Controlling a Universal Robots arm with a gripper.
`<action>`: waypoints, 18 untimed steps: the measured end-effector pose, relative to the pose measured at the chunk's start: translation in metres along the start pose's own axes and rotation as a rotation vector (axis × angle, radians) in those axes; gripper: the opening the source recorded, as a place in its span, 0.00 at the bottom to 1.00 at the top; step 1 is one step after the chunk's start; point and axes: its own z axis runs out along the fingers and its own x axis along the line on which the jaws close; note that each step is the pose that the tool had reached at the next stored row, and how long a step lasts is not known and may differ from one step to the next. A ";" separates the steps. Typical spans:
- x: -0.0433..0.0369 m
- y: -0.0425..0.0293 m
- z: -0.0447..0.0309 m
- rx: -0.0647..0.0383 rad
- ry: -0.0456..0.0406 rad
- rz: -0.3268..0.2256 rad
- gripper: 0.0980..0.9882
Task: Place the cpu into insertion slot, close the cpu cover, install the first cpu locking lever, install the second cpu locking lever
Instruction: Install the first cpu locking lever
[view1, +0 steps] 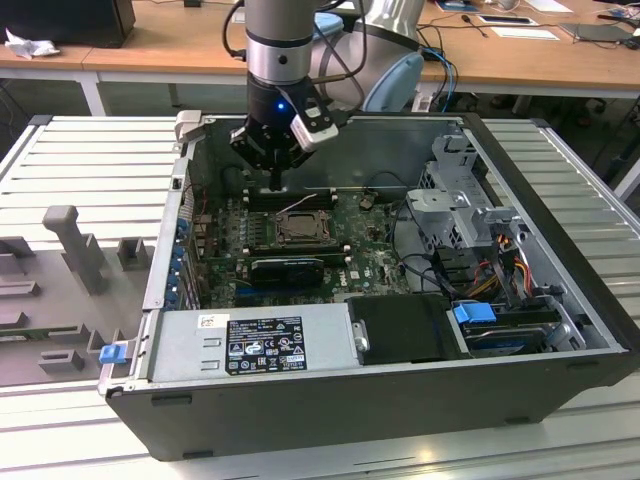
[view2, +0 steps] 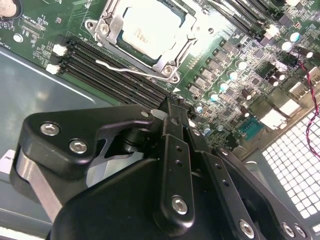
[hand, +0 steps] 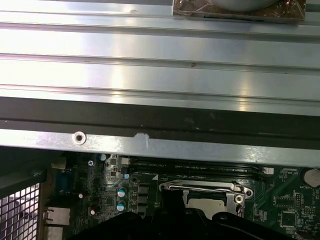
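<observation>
CPU (view2: 147, 31) seated in insertion slot (view2: 172, 54) on green motherboard (view2: 225, 65): pale silvery-grey square face. CPU cover (view2: 111, 22) lies closed over it, bright metal frame, face showing through window. One thin wire locking lever (view2: 131, 70) stands out alongside socket. Gripper (view1: 276, 186) above memory slots (view2: 107, 67), fingers pinched together, empty.

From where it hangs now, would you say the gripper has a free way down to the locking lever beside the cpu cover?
Probably yes. The gripper hangs inside the open case, above the memory slots just behind the socket. The thin locking lever lies exposed along the cpu cover, with nothing over it in the second wrist view.
</observation>
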 end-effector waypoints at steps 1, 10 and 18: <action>-0.0004 0.0000 0.0000 0.000 0.0000 0.000 0.01; -0.0031 -0.0002 -0.0001 0.000 0.0000 0.000 0.01; -0.0066 -0.0004 -0.0002 0.000 0.0000 0.000 0.01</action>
